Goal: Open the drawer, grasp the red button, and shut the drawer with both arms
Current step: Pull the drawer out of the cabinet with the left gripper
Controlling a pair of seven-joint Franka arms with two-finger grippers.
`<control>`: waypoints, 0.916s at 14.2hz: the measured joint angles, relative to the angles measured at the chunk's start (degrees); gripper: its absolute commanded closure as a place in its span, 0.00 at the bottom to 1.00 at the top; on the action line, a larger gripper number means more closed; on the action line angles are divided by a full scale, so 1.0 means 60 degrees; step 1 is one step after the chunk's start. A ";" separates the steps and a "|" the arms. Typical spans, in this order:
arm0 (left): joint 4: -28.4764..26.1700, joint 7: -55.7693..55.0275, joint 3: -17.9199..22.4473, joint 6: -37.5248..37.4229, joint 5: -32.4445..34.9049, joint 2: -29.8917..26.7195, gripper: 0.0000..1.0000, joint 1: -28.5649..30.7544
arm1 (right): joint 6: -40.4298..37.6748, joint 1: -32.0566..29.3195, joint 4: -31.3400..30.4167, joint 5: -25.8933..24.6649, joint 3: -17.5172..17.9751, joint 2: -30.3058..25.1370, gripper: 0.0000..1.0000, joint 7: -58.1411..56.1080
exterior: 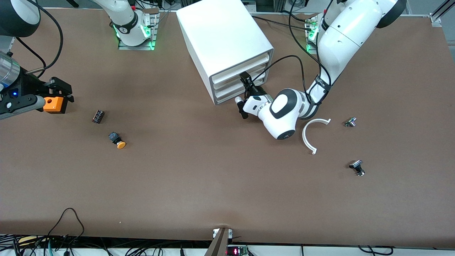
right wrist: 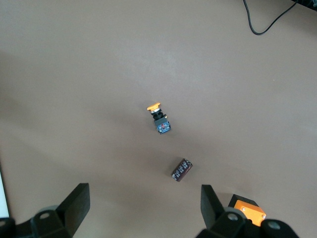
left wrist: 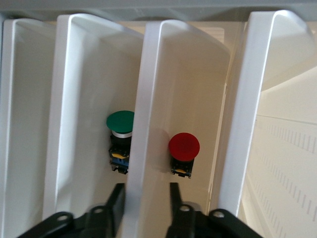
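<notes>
Front view: the white cabinet [exterior: 224, 42] stands on the brown worktop [exterior: 220, 185] between the two arm bases, its four-drawer front turned toward the left arm's end and the camera. The left pincer [exterior: 244, 89] is right at that front, its fingers against the edge of a middle drawer [exterior: 239, 79]; how far they are spread cannot be told from here. Toward the right arm's end, the right pincer [exterior: 60, 93] hangs above the worktop beside an orange box [exterior: 54, 104], and the right arm waits. Nearer the camera than that box lie a small dark part [exterior: 98, 116] and an orange-capped button [exterior: 117, 140]. Near the left arm's end lie a curved white piece [exterior: 308, 144] and two small metal parts [exterior: 350, 122] [exterior: 357, 168].

Left wrist view: the left pincer's fingers [left wrist: 115, 202] straddle the white rim of the drawer, one on each side, close to it. The red button [left wrist: 184, 153] stands inside that drawer, cap facing the camera. A green-capped button [left wrist: 120, 139] sits in the neighbouring drawer.

Right wrist view: the right pincer's fingers [right wrist: 77, 203] are spread wide and hold nothing; the orange-capped button, dark part and orange box lie on the worktop below
</notes>
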 measured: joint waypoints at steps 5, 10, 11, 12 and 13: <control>0.0021 0.0059 0.0012 0.0091 0.0007 0.0011 1.00 -0.0020 | 0.0000 -0.0002 0.0001 0.0000 -0.0001 0.0000 0.00 0.0001; 0.0201 0.0053 0.0208 0.0110 0.0043 0.0015 1.00 -0.0036 | 0.0000 -0.0006 0.0001 0.0000 -0.0004 0.0001 0.00 0.0002; 0.0258 0.0053 0.0270 0.0097 0.0101 0.0015 1.00 -0.0030 | 0.0001 -0.0012 0.0001 0.0000 -0.0005 0.0001 0.01 0.0003; 0.0285 0.0054 0.0305 0.0083 0.0167 0.0023 1.00 -0.0016 | 0.0001 -0.0026 0.0001 0.0000 -0.0007 0.0001 0.00 0.0003; 0.0293 0.0066 0.0318 0.0071 0.0200 0.0051 1.00 0.0009 | 0.0001 -0.0039 0.0001 0.0000 -0.0007 0.0001 0.00 0.0004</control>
